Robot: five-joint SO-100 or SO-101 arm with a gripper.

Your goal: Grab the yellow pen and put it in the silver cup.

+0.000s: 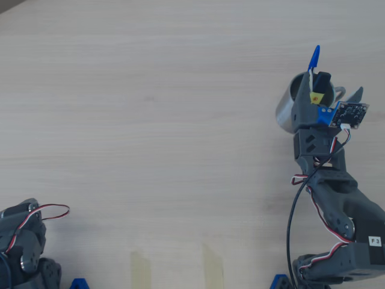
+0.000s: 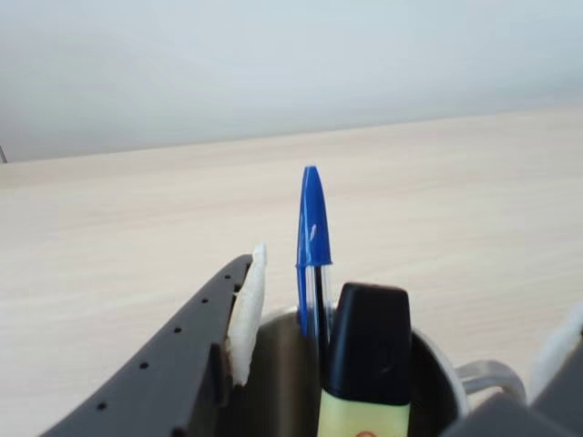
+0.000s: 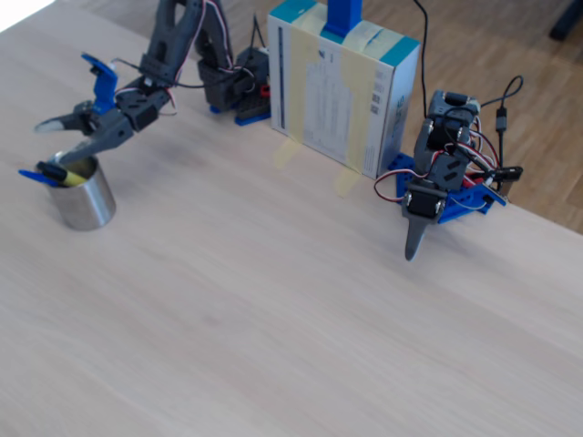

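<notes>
The yellow pen (image 2: 362, 397), with its black cap up, stands inside the silver cup (image 1: 287, 111) and leans on the rim. The wrist view shows it between my fingers (image 2: 244, 309), touching neither. My gripper (image 1: 329, 93) hangs open just above the cup's mouth, jaws wide apart on either side of the pen. In the fixed view the cup (image 3: 84, 202) stands at the far left of the table, the pen (image 3: 62, 175) pokes out of its top, and the gripper (image 3: 59, 141) is right over it.
A thin blue-capped ballpoint (image 2: 311, 238) also stands in the cup, behind the yellow pen. A second arm (image 3: 439, 187) rests folded at the table's far side, beside a white and teal box (image 3: 342, 86). Two tape strips (image 1: 140, 268) mark the table edge.
</notes>
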